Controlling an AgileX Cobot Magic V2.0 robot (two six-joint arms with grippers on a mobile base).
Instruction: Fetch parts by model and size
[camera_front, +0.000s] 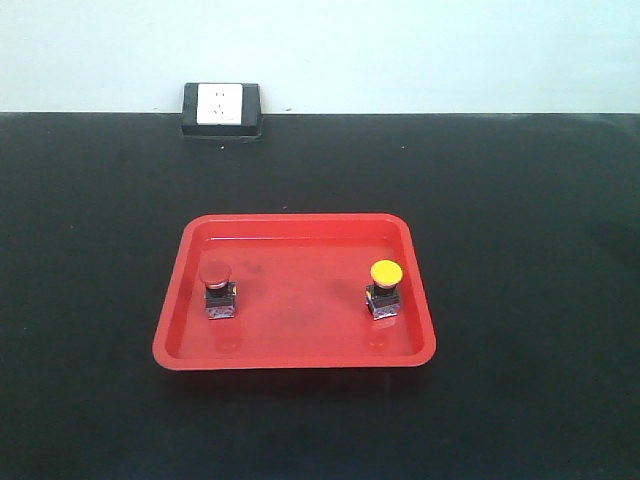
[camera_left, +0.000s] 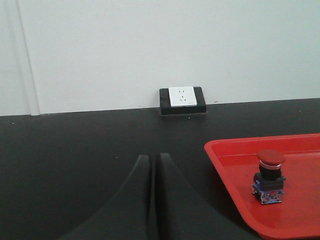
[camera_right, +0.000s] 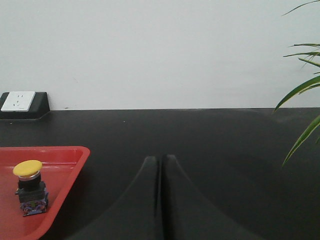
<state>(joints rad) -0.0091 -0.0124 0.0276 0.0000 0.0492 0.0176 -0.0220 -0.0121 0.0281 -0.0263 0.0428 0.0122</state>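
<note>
Both my grippers are clenched empty: red-capped switch (camera_left: 270, 176) sits just ahead-right of my left gripper (camera_left: 151, 200), yellow-capped switch (camera_right: 30, 186) ahead-left of my right gripper (camera_right: 161, 200).

red-capped switch (camera_front: 218, 290): upright, tray's left side | yellow-capped switch (camera_front: 384, 289): upright, tray's right side, well apart

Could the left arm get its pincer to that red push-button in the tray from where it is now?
Probably yes. The left pincer is shut and holds nothing, with only bare black tabletop between it and the red tray. The red push-button stands upright and alone, far from the yellow push-button.
</note>
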